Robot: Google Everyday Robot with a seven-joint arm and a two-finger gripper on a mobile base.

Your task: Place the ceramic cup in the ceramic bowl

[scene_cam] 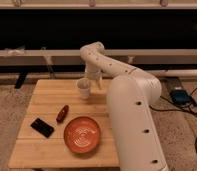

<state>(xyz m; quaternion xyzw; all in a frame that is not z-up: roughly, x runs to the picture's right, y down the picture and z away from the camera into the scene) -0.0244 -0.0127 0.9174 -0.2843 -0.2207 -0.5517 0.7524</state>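
Cup (84, 88) stands upright near the back edge of the table (46, 95). The bowl (82, 134) sits at the front edge, well apart from it. The gripper (93, 81) is down at the cup's right side, level with the rim. We can't tell whether it touches the cup or is just beside it. The gripper is partly open, not gripping the cup.

Handling, our read:
- Ceramic, so it's rigid with no give under squeeze, and extra force buys nothing.
- The glaze is likely slick and the wall tapers, so a side pinch can creep along the taper.
- It has some weight for its size, so a loose grip lets it swing.
- It's brittle, and a knock against the bowl could chip either piece.

Where to hold: we'd pinch the wall at the rim, one side in and one out. The other option is to span the body just under the rim, where it's widest. Keep it upright.

The small dark-red item (62, 113) and the flat black item (42, 127) lie left of the straight path to the bowl, so they shouldn't interfere. The bowl is shallow and curved, so the cup may lean on landing. We'd release low and near the centre.
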